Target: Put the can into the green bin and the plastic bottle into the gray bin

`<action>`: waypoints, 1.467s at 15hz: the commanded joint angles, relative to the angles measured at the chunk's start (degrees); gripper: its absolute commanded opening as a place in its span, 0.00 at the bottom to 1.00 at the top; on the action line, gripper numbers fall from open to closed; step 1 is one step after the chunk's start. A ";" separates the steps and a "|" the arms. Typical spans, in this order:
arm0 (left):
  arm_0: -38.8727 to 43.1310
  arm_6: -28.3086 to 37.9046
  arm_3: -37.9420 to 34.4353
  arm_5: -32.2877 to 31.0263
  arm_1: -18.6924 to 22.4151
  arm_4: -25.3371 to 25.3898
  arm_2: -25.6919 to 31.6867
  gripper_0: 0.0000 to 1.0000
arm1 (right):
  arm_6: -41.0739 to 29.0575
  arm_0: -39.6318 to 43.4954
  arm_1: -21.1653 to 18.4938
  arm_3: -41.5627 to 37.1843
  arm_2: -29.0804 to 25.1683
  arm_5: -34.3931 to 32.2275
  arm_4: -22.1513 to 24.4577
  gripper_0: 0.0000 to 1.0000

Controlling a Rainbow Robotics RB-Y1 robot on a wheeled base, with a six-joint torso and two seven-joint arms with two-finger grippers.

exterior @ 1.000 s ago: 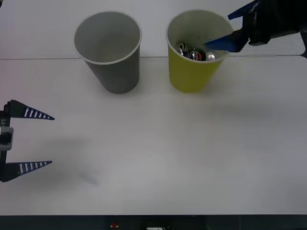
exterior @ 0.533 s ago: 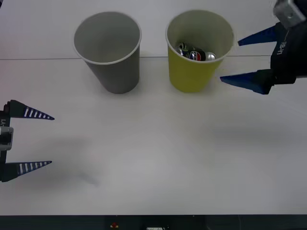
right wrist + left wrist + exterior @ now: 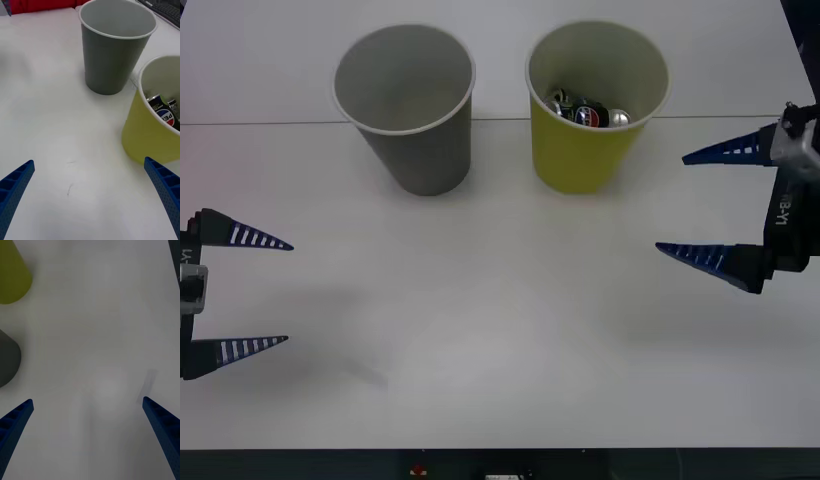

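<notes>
right gripper withdrawn from green bin, fingers spread

A white counter spreads across the front view, with a thin seam crossing it from side to side near the far end. In the right wrist view, small dark scuff marks sit on its pale surface. At the far edge in that view lie a red object and a dark keyboard, partly cut off.
</notes>
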 commanded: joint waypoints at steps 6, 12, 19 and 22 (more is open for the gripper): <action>0.00 0.00 0.00 0.00 0.00 0.00 0.00 1.00 | 16.51 12.01 2.09 0.08 -0.70 6.93 -3.23 1.00; 0.00 0.00 0.00 0.00 0.00 0.00 0.00 1.00 | 23.81 16.75 4.91 0.08 -1.14 6.93 -3.58 1.00; 0.00 0.00 0.00 0.00 0.00 0.00 0.00 1.00 | 27.41 18.07 6.40 6.49 0.79 6.84 -9.91 1.00; 0.00 0.00 0.00 0.00 0.00 0.00 0.00 1.00 | 28.03 17.81 6.40 7.19 0.79 7.10 -9.91 1.00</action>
